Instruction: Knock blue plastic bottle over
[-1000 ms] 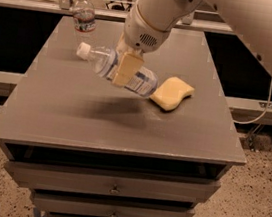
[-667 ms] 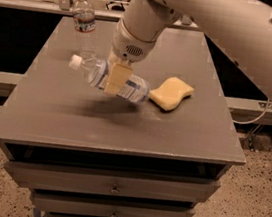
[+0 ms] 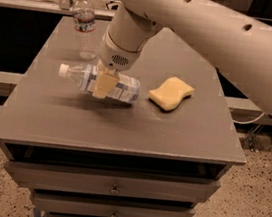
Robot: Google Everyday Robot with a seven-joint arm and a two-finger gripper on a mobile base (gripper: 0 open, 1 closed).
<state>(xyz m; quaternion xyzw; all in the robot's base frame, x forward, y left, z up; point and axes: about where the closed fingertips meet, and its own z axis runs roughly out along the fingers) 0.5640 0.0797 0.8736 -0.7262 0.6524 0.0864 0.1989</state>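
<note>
Compared with a second ago, the gripper (image 3: 103, 88) and the blue plastic bottle (image 3: 123, 88) have shifted toward the left and lower in the frame. The bottle then hung tilted, cap end raised; now it is almost level. It lies on its side left of centre on the grey table (image 3: 123, 129), its white cap (image 3: 63, 70) pointing to the left edge and its base toward the yellow sponge (image 3: 171, 93). The arm (image 3: 212, 35) now fills much more of the upper right of the frame. The sponge and the upright bottle (image 3: 84, 25) in the upper left have kept their places.

The gripper comes down from above onto the bottle's middle. One tan finger (image 3: 105, 82) lies flat against the near side of the bottle and the other is hidden behind it, and the fingers are opening to let the bottle go. A dark shadow sits just under the bottle; whether it touches the tabletop cannot be told.

The pale blue-and-white label carries print that cannot be read. The upright bottle's red-and-white label is equally illegible.
</note>
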